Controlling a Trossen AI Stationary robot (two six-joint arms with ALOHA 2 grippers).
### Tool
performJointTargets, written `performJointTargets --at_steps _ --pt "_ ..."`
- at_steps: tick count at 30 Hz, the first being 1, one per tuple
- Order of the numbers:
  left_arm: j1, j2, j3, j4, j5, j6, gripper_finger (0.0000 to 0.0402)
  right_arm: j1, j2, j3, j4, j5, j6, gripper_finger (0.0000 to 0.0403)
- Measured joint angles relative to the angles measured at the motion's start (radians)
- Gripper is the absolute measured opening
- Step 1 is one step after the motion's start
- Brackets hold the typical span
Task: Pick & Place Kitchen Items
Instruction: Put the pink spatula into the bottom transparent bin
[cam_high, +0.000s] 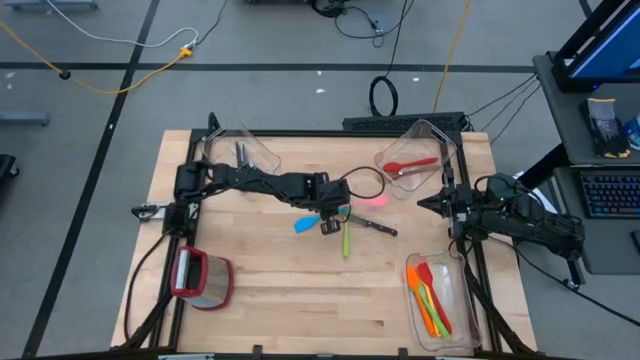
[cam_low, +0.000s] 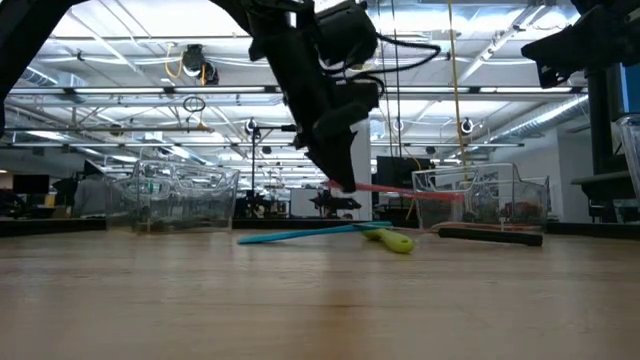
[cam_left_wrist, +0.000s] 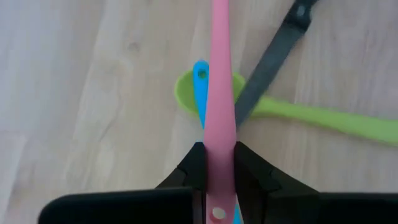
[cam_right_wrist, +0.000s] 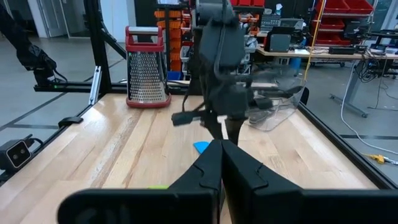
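the pink utensil (cam_left_wrist: 220, 93) is pinched by its handle between the left gripper's (cam_left_wrist: 219, 171) fingers, just above the middle of the table (cam_high: 300, 290), pointing toward the right side. under it lie a blue utensil (cam_high: 307, 224), a green utensil (cam_high: 347, 241) and a black-handled knife (cam_high: 375, 226), crossing one another. the right gripper (cam_right_wrist: 219, 168) waits clenched on nothing at the table's right edge, between 2 clear bins (cam_high: 455, 325)

You see two matte black jointed arms, the left arm (cam_high: 262, 181) left of centre, the right arm (cam_high: 520, 220) at right. Each has thin black cables and blocky, wedge-shaped black fingers (cam_left_wrist: 186, 174).
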Motion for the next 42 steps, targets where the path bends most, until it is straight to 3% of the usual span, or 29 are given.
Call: performJointTargets --at_steps 15,22,29,33,42 --pt "0.035 -0.181 0.0 0.105 0.028 -0.077 0.0042 0.0 0.004 0.0 0.046 0.0 0.0 0.0" --pt "0.072 -0.248 0.001 0.279 0.164 -0.174 0.0042 0.0 0.004 0.0 0.164 0.002 0.038 0.0" --pt "0.086 -0.269 0.001 0.565 0.335 -0.303 0.0042 0.0 0.035 -0.001 0.262 0.001 0.129 0.0" --pt "0.08 -0.267 0.001 0.703 0.413 -0.373 0.0042 0.0 0.109 -0.007 0.402 0.0 0.189 0.0" --pt "0.039 -0.268 0.001 0.832 0.495 -0.449 0.0042 0.0 0.402 -0.106 0.994 -0.004 0.287 0.002"
